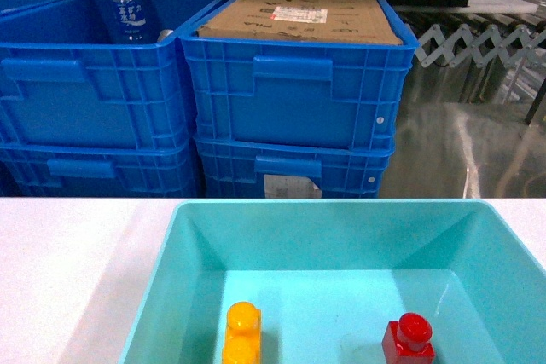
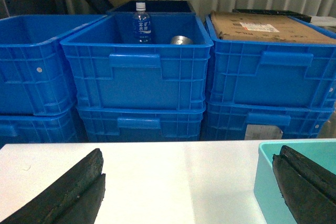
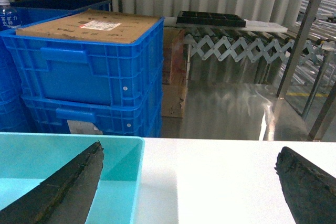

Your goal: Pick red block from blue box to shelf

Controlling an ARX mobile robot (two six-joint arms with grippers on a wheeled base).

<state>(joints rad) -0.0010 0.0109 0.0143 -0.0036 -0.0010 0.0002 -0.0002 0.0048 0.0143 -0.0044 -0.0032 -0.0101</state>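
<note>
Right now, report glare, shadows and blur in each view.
Head view: sharp; small highlights on the red block, soft shading along the blue box walls. Left wrist view: a bright washed-out band on the white table; the open jaws are dark and soft at the bottom corners. Right wrist view: strong glare on the floor; the open jaws are likewise dark.

The red block [image 1: 409, 341] is a small glossy brick with a square base and one round stud on top. It stands upright on the floor of the blue box [image 1: 196, 245], at the near right, well apart from the walls. The blue box is a wide, shallow turquoise tray with smooth sloped walls and a plain rim, resting on the white surface [image 1: 68, 270]. A steel post of the shelf [image 3: 296, 45] rises at the far right.
</note>
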